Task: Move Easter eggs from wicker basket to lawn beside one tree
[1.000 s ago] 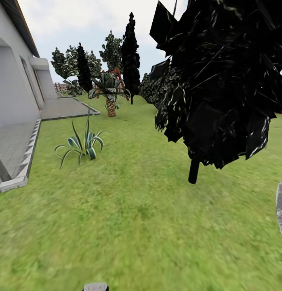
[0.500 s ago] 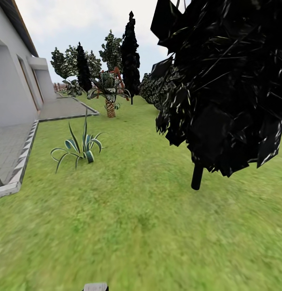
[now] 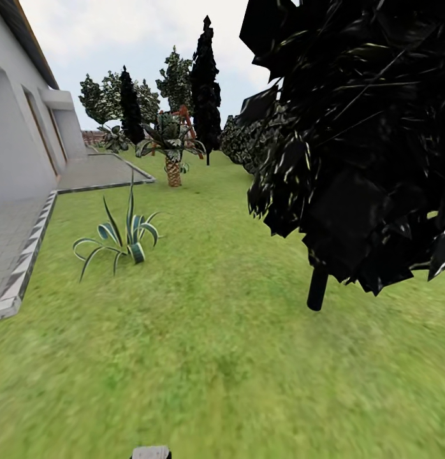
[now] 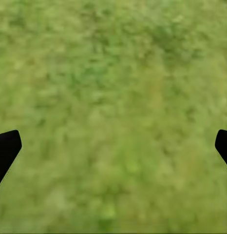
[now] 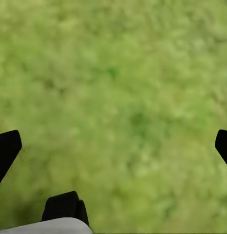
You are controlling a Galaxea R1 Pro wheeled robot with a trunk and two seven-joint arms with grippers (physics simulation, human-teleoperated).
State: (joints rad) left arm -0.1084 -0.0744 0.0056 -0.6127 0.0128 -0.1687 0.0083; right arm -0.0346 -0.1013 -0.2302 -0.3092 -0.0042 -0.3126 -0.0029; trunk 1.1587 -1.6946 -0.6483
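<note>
Both pincers hang released over bare lawn (image 3: 203, 357): the left pincer (image 4: 113, 146) and right pincer (image 5: 113, 146) show fingertips spread wide with only grass between. Farther off stand a striped agave (image 3: 120, 239), a dark-leaved tree (image 3: 350, 140) and a short palm (image 3: 173, 150).

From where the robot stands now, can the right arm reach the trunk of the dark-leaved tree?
Probably not. The dark trunk stands well ahead across the lawn, while the right gripper hangs over bare grass, jaws open.
</note>
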